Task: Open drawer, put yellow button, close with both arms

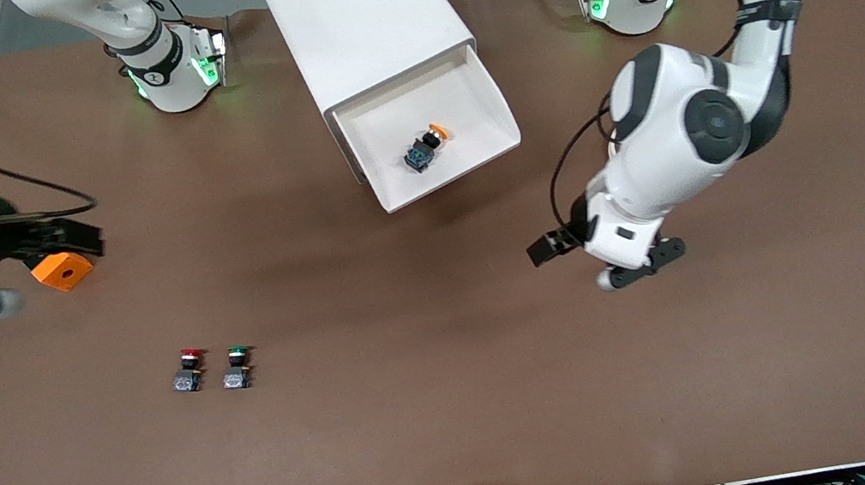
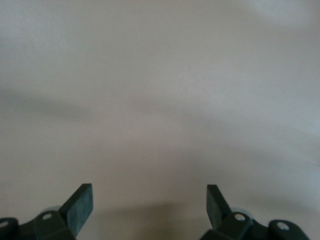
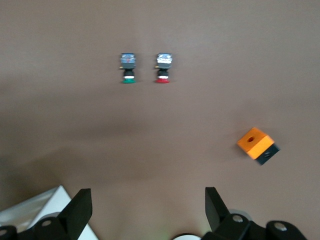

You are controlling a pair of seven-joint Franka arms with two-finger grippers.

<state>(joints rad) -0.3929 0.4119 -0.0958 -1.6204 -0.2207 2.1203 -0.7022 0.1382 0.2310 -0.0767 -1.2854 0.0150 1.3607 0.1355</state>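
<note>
The white cabinet (image 1: 361, 11) stands at the robots' edge of the table. Its top drawer (image 1: 493, 107) is pulled out and open. The yellow button (image 1: 426, 148) lies on its side in the drawer's tray. My left gripper (image 1: 551, 248) is open and empty, over bare table nearer to the front camera than the drawer, toward the left arm's end. Its wrist view shows only bare table between the spread fingers (image 2: 80, 205). My right gripper (image 1: 85, 238) is open and empty, held high over the right arm's end of the table; its fingers (image 3: 80, 207) show spread.
A red-capped button (image 1: 188, 370) and a green-capped button (image 1: 237, 367) stand side by side on the table; both show in the right wrist view (image 3: 163, 66) (image 3: 128, 67). An orange block (image 1: 62, 271) (image 3: 256, 145) lies near the right arm's end. A white cabinet corner (image 3: 30, 212) shows.
</note>
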